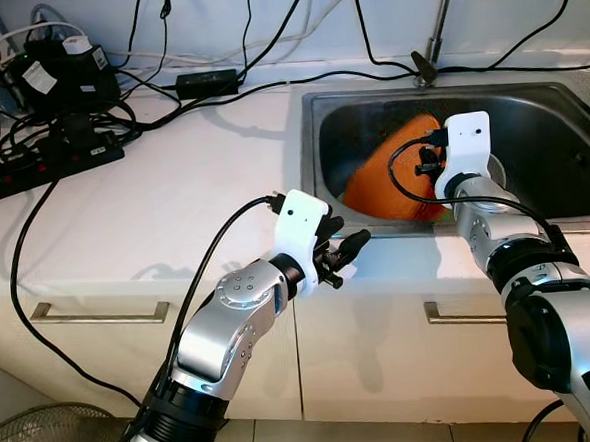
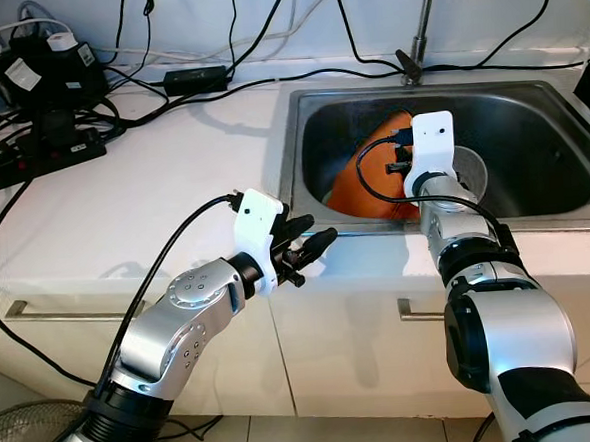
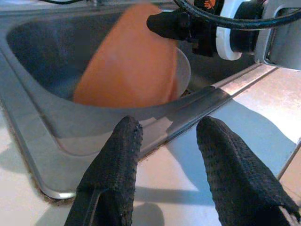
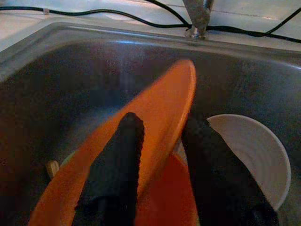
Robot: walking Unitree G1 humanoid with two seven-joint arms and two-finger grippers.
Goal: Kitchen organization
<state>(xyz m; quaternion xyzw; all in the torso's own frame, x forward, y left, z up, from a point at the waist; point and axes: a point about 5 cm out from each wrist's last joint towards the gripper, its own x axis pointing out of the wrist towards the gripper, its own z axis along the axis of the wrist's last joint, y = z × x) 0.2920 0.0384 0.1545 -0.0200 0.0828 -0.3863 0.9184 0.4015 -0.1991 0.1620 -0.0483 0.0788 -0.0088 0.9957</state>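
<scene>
Straddling an orange plate's (image 4: 160, 117) rim, right end effector (image 4: 162, 141) is gripping to lift it from sink (image 1: 319, 129); left end effector (image 1: 339, 253) is hovering open, empty.

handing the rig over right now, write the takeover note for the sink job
Right claw: down in the sink, fingers either side of the rim of the tilted orange plate, about to grip or just gripping; I can't tell if it is clamped.
Left claw: open, empty, hovering over the counter at the sink's front edge.
Things: orange plate leans on edge in the sink; a white bowl sits beside it in the basin. Cables and a power strip lie on the counter's far left.
Done: nothing out of the sink yet.
Left: lift the plate out, then the bowl, and put them away.
</scene>
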